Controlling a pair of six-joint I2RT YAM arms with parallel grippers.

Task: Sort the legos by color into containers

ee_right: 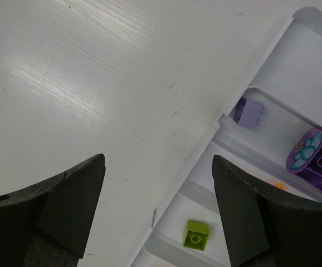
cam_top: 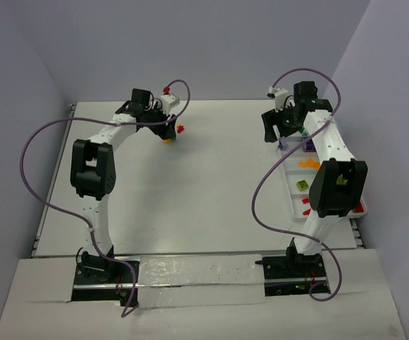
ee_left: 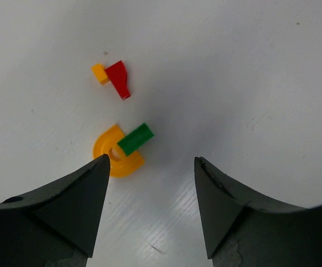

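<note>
My left gripper [ee_left: 150,161] is open and empty, low over the table at the far left [cam_top: 168,132]. Just ahead of its left finger lies an orange round lego [ee_left: 118,159] with a green brick [ee_left: 135,139] resting on it. Farther on lie a red piece [ee_left: 119,79] and a small orange brick [ee_left: 99,73], touching. My right gripper [ee_right: 158,161] is open and empty above the left rim of the white tray [ee_right: 205,146], at the tray's far end [cam_top: 279,134]. In the tray's compartments I see a lilac brick [ee_right: 248,113], a purple printed piece [ee_right: 314,156] and a lime brick [ee_right: 196,233].
In the top view the tray [cam_top: 287,185] runs along the table's right side, with purple, orange [cam_top: 308,163], lime and red [cam_top: 306,202] legos in separate compartments; the right arm hides part of it. A clear plastic strip [cam_top: 197,273] lies along the near edge.
</note>
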